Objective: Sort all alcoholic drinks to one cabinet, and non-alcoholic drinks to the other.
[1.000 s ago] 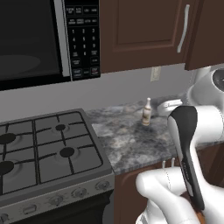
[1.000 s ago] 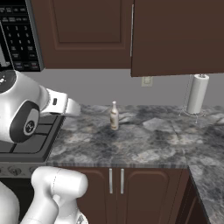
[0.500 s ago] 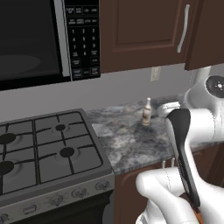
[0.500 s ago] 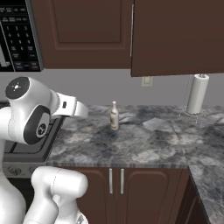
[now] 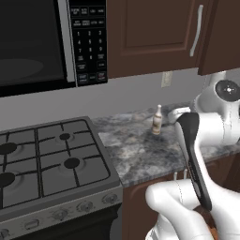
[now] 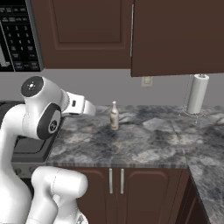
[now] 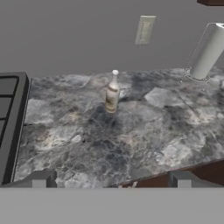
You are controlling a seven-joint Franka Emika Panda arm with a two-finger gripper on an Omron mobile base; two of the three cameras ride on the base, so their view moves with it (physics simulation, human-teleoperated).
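On tabletop, bottle: the slim pale bottle (image 6: 114,116) with a white cap stands upright on the grey marbled tabletop (image 6: 144,144), towards the back wall and alone on the stone.
Bottle, other views: it shows at (image 5: 157,120) in the left base view and at (image 7: 112,92) in the hand view, upright in both.
Bottle's neighbours: the stove (image 5: 47,164) lies to its left, apart from it; the paper towel roll (image 6: 197,94) stands well to its right against the wall; the outlet (image 6: 146,81) sits on the wall above and slightly right of it.
Cabinet: the dark brown wall cabinet (image 6: 175,37) hangs above the tabletop, its door with a slim silver bar handle (image 5: 197,30); another dark panelled door (image 6: 83,33) hangs left of it.
Microwave: the microwave (image 5: 42,42) with its keypad sits over the stove, left of the cabinets.
Pincer: the pincer (image 7: 111,179) is fully open and holds nothing; its two grey fingertips (image 7: 41,179) rise far apart at the bottom of the hand view.
Pincer to bottle: it hangs well short of the bottle, near the tabletop's front edge, pointed towards the bottle and the wall.
Arm: the white arm (image 6: 39,118) stands to the right of the stove, its hand reaching towards the bottle without touching it.
Lower cabinets: brown doors with short handles (image 6: 116,180) sit under the tabletop.
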